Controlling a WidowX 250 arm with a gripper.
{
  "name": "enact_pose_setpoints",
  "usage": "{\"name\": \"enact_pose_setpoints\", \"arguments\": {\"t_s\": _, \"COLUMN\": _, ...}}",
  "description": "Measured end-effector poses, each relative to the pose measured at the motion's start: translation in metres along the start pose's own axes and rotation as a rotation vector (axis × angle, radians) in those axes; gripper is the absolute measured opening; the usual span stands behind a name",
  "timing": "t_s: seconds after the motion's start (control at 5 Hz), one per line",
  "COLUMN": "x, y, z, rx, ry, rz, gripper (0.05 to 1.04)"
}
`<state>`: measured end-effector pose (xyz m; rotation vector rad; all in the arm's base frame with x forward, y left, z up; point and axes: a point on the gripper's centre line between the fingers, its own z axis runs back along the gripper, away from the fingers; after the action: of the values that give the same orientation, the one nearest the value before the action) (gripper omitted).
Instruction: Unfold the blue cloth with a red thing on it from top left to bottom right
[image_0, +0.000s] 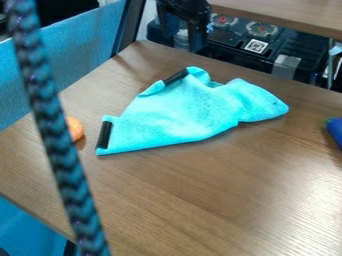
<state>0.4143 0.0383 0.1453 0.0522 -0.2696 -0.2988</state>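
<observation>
Evidently the cloth (180, 115) lies part-folded mid-table (220, 200) for unfolding, with the orange thing (75, 129) apart, leaving it room. Beyond, the gripper (182, 31) hangs by the far edge, fingers parted, empty, probably ready to grasp.

A cord (55, 125) partly hides an orange object (75, 128); right edge crops blue object (336, 131).
</observation>
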Motion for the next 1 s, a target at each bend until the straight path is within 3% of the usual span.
{"name": "enact_pose_setpoints", "arguments": {"t_s": 0.4, "x": -0.009, "y": 0.002, "z": -0.028, "rx": -0.024, "ry": 0.061, "rz": -0.016, "gripper": 1.001}}
{"name": "enact_pose_setpoints", "arguments": {"t_s": 0.6, "x": -0.015, "y": 0.021, "z": -0.035, "rx": -0.002, "ry": 0.056, "rz": -0.018, "gripper": 1.001}}
{"name": "enact_pose_setpoints", "arguments": {"t_s": 1.0, "x": -0.029, "y": 0.039, "z": -0.057, "rx": -0.026, "ry": -0.042, "rz": -0.124, "gripper": 1.001}}
